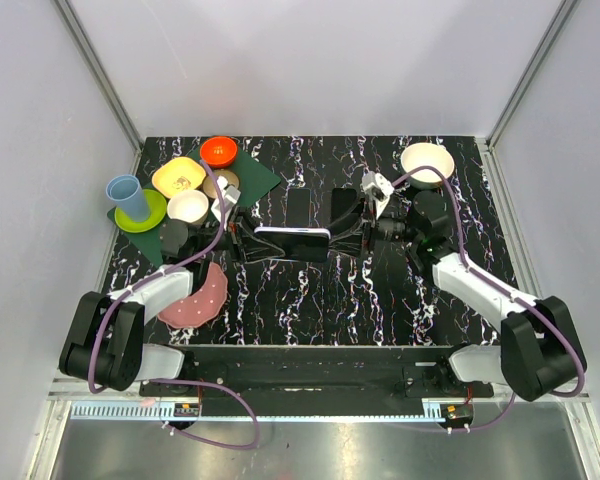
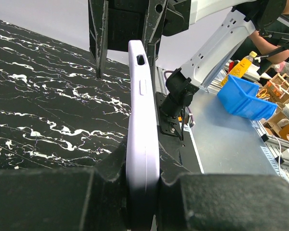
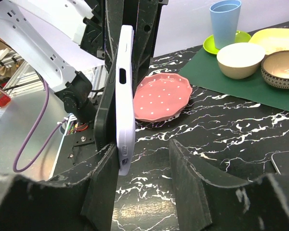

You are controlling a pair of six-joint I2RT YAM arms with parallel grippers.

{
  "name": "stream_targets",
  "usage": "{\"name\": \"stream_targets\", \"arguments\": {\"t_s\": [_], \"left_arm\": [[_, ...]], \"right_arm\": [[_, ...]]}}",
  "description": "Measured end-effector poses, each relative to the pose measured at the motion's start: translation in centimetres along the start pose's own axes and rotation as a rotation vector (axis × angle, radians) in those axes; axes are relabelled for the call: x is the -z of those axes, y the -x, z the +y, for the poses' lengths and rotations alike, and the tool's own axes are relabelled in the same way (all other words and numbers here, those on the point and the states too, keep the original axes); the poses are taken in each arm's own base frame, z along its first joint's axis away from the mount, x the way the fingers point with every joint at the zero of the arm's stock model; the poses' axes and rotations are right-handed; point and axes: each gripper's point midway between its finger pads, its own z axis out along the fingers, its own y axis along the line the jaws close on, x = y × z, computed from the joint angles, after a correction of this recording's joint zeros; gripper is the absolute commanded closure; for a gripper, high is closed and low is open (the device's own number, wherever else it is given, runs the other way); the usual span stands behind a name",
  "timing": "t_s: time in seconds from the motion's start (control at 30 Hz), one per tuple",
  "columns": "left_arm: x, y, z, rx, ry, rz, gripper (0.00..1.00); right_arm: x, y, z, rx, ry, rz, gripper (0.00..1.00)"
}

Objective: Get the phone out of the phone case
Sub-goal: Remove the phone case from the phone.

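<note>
The phone in its lavender case (image 1: pixel 292 238) is held on edge above the table's middle, between both arms. My left gripper (image 1: pixel 248 240) is shut on the case's left end; the left wrist view shows both pads pressed on the case (image 2: pixel 142 120). My right gripper (image 1: pixel 342 235) is open at the case's right end. In the right wrist view the case (image 3: pixel 125 86) rests against the left finger (image 3: pixel 103 178), with a black slab, apparently the phone (image 3: pixel 106 101), on its left side. The right finger (image 3: pixel 188 178) stands well apart from it.
A pink dotted plate (image 1: pixel 200 298) lies near left. A green mat (image 1: pixel 255 175) at the back left carries bowls; a blue cup (image 1: pixel 128 197) on a green saucer stands beside it. A white bowl (image 1: pixel 427 162) is at the back right. A dark flat slab (image 1: pixel 302 208) lies behind the phone.
</note>
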Motion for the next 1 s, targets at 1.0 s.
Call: {"name": "stream_targets", "arguments": {"t_s": [1.0], "left_arm": [[1.0,-0.6,0.5,0.067,0.037,-0.015,1.0]], "right_arm": [[-2.3,-2.5,-0.1,-0.088,0.039,0.023,0.47]]}}
